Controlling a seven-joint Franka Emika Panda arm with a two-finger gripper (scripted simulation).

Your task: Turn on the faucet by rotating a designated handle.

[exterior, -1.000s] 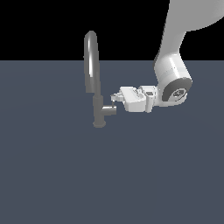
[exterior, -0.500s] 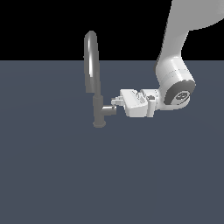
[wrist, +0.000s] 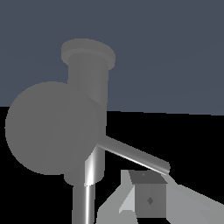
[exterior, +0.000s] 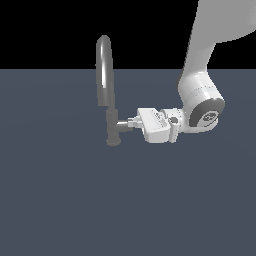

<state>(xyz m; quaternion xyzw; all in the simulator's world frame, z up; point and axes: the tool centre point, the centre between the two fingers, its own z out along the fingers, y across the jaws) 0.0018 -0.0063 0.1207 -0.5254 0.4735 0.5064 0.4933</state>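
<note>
Faucet (exterior: 106, 95) upright on the desk (exterior: 65, 200), its side handle (exterior: 123, 124) met by the gripper (exterior: 133, 122); jaw opening cannot be told; the turning appears largely left to do.

The handle (wrist: 52, 127) fills the view as a big grey round end. Its thin pin (wrist: 133, 154) sticks out, maybe touching a finger (wrist: 148, 199).
</note>
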